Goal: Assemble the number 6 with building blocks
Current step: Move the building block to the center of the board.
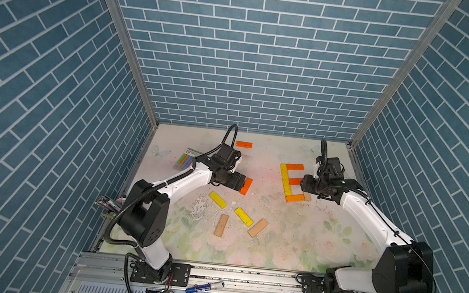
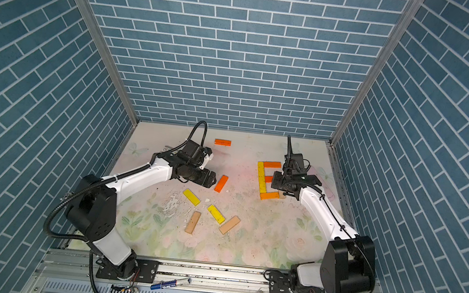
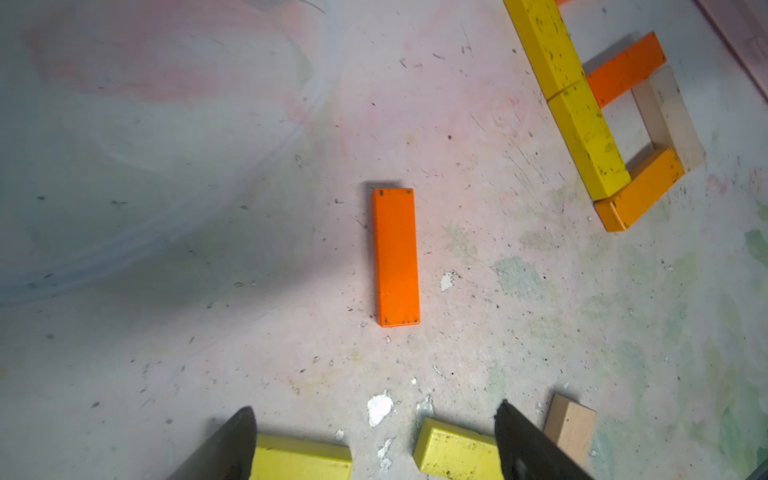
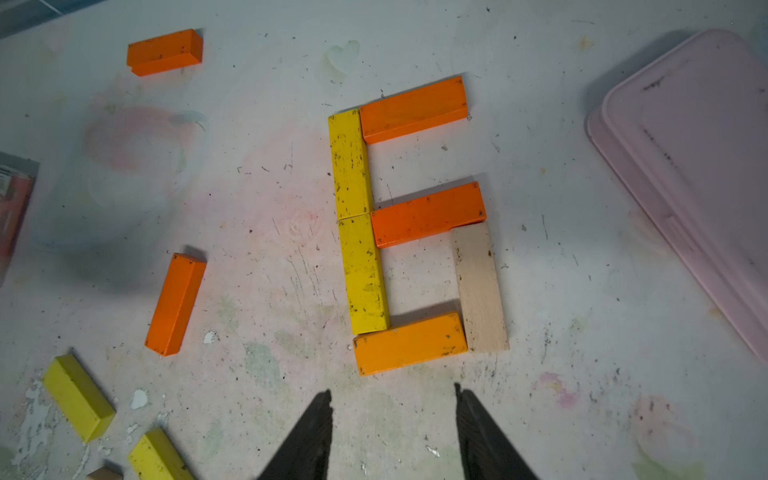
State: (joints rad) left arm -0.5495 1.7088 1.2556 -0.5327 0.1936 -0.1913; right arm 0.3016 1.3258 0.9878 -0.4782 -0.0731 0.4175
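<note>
1. Judging from the right wrist view, the six looks fully laid. Two yellow wooden planks (image 4: 351, 162) set end to end make the long stroke. A bright orange wooden plank (image 4: 413, 109) is the top bar, a second orange plank (image 4: 428, 214) the middle bar, and an amber-orange plank (image 4: 409, 343) the bottom bar. A pale tan wooden plank (image 4: 478, 286) closes the loop between the middle and bottom bars. Neighbouring planks touch or very nearly touch.
2. The figure lies on the flower-printed bench (image 1: 291, 248), in its right half and nearer the far edge than the near one. A pink rounded case (image 4: 685, 166) sits near it, by the right edge.
3. Only spares seem left over. A loose orange plank (image 2: 221, 183) lies flat about mid-bench and another orange spare (image 1: 244, 144) lies close to the far edge. Two spare yellow planks (image 1: 217, 200) and two spare tan planks (image 1: 221, 225) are scattered toward the near edge. At most I would expect some squaring up, since the top bar sits slightly slanted.
4. The left arm reaches from the near-left corner toward the middle of the bench. The left gripper (image 3: 374, 409) hangs above the surface just short of the loose orange plank, its jaws wide apart with nothing between them.
5. The right arm rises from the near-right corner, and its wrist bends down over the figure's right side, hiding the middle bar's end in both top views. The right gripper (image 4: 392, 390) has its jaws partly apart and empty, touching none of the planks.
</note>
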